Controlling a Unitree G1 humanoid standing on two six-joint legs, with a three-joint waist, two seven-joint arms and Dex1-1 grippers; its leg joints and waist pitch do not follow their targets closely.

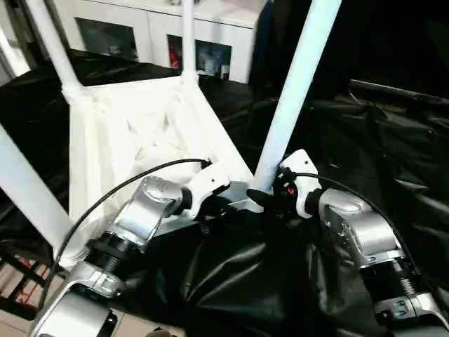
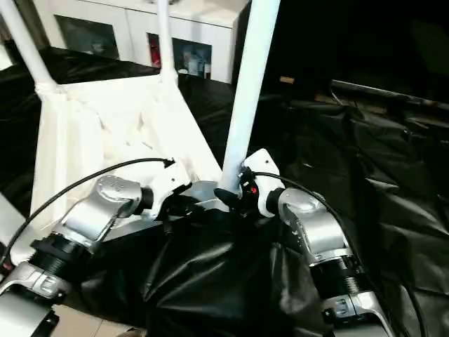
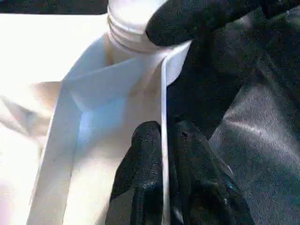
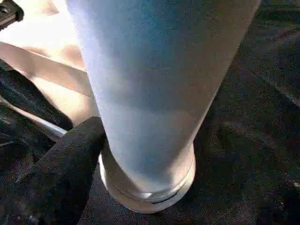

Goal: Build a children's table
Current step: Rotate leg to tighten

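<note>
- The table top (image 1: 140, 133) is lying upside down on black sheeting (image 1: 231, 281), ribbed underside facing up, occupying the centre-left of the head views.
- Legs are standing in its corner sockets; the nearest leg (image 1: 295, 84) is rising from lower centre toward the top right of the frame, long axis steeply upright and leaning a little right.
- The right gripper (image 1: 270, 198) is sitting at that leg's base, jaws spread wide around the tube, one finger (image 4: 61, 173) touching the collar.
- The left gripper (image 3: 161, 173) is pinching the top's thin near rim, fingers nearly closed on either side of it, just beside the same corner socket (image 3: 136, 33).
- Judging by this, the right arm is nearer the leg; seating or twisting it would follow its axis.
- White cabinets (image 1: 161, 35) are standing at upper left, contents unclear.
</note>
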